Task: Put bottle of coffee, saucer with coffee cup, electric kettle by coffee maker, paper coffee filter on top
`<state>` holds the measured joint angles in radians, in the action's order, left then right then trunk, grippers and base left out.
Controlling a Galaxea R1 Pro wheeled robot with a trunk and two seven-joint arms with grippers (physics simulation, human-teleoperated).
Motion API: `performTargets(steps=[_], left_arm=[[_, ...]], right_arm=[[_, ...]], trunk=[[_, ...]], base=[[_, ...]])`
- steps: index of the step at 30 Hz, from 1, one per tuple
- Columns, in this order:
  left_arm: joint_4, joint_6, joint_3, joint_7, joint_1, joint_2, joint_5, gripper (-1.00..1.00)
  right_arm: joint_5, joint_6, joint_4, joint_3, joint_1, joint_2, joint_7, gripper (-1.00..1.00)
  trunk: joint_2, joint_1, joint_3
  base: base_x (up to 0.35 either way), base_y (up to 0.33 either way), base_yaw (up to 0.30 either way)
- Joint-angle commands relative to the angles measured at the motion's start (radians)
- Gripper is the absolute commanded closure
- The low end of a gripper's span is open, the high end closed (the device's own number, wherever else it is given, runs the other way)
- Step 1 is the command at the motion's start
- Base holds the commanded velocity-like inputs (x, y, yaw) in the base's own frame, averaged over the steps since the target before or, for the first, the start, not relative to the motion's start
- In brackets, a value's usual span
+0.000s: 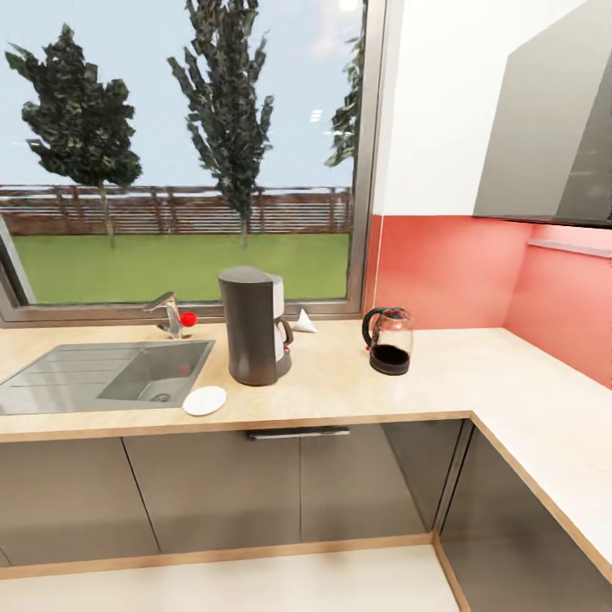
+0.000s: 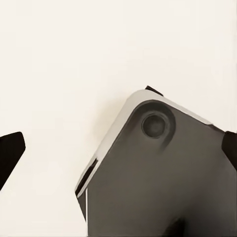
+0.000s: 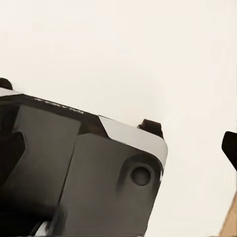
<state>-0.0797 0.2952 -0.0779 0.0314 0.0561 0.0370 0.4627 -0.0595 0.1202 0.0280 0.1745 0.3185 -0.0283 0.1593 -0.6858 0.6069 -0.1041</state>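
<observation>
I judge clear glass kettle with black loop handle (image 1: 390, 341), at 3 o'clock from tall dark grey coffee maker (image 1: 253, 325), heavy, fragile; grip handle. Small white paper filter (image 1: 304, 321) flimsy. Gripper states: cannot tell.

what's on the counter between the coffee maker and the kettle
In the head view, a small white paper filter lies near the window behind the coffee maker; the counter toward the kettle is otherwise bare.

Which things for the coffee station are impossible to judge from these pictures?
- Saucer: head view, whether it overhangs the sink rim is unclear at this size.
- Paper coffee filter: head view, partly behind the coffee maker, too small to tell its shape.
- Hands: both wrist views show mainly pale floor and robot body, so open or shut cannot be told.
</observation>
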Motion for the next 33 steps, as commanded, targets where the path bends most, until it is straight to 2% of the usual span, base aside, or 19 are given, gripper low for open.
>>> performTargets(steps=[1,5,7,8,10,12,19,23,26,28,31,32,33], left_arm=[[-0.001,0.007,-0.007,0.006,0.001,0.0,-0.008,-1.0],[0.002,0.025,-0.007,0.031,0.001,0.0,-0.007,-1.0],[0.004,0.031,-0.007,0.04,0.001,0.0,-0.007,-1.0],[0.004,0.032,-0.007,0.042,0.001,0.001,-0.007,-1.0],[0.005,0.035,-0.006,0.044,0.001,0.002,-0.006,-1.0],[0.006,0.037,-0.006,0.045,0.001,0.006,-0.005,-1.0],[0.009,0.04,-0.008,0.046,0.001,0.014,-0.003,-1.0],[0.009,0.039,-0.008,0.047,0.001,0.014,-0.003,-1.0],[0.009,0.037,-0.007,0.047,0.001,0.014,-0.003,-1.0],[0.009,0.035,-0.007,0.047,0.001,0.014,-0.003,-1.0],[0.009,0.034,-0.007,0.047,0.001,0.014,-0.003,-1.0],[0.013,0.034,-0.008,0.047,0.001,0.014,-0.001,-1.0],[0.017,0.035,-0.008,0.047,0.001,0.015,-0.001,-1.0]], right_arm=[[-0.009,0.015,0.023,0.005,0.0,-0.006,0.009,-1.0],[-0.016,0.096,0.148,0.008,0.0,-0.027,0.025,-1.0],[-0.018,0.187,0.285,0.009,0.001,-0.036,0.027,-1.0],[-0.019,0.209,0.324,0.009,0.001,-0.039,0.026,-1.0],[-0.02,0.286,0.481,0.009,0.001,-0.05,0.023,-1.0],[-0.021,0.318,0.554,0.009,0.001,-0.053,0.02,-1.0],[-0.019,0.495,0.902,0.01,0.0,-0.061,0.015,-1.0],[-0.017,0.572,1.039,0.01,0.0,-0.071,0.013,-1.0],[-0.019,0.685,1.21,0.008,0.0,-0.118,0.0,-1.0],[-0.021,0.713,1.292,0.008,0.002,-0.146,-0.022,-1.0],[-0.035,0.748,1.402,0.011,0.004,-0.146,-0.051,-1.0],[-0.049,0.749,1.46,0.012,0.005,-0.146,-0.051,-1.0],[-0.054,0.737,1.471,0.012,0.005,-0.146,-0.047,-1.0]], trunk=[[-0.001,0.0,-0.001],[-0.001,0.0,-0.001],[-0.001,0.0,-0.001],[-0.001,0.0,-0.001],[-0.001,0.0,-0.001],[-0.001,0.0,-0.001],[-0.001,0.0,-0.001],[-0.001,0.0,-0.001],[-0.001,0.0,-0.001],[-0.001,0.0,-0.001],[-0.001,0.0,-0.001],[-0.001,0.0,-0.001],[-0.001,0.0,-0.001]], base=[[0.0,-0.038,0.0],[0.0,-0.019,0.0],[0.0,-0.007,0.0],[0.0,-0.004,0.0],[0.0,-0.002,0.0],[0.0,-0.001,0.0],[0.0,0.0,0.0],[0.0,0.0,0.0],[0.0,0.0,0.0],[0.0,0.0,0.0],[0.0,0.0,0.0],[0.0,0.0,0.0],[0.0,0.0,0.0]])
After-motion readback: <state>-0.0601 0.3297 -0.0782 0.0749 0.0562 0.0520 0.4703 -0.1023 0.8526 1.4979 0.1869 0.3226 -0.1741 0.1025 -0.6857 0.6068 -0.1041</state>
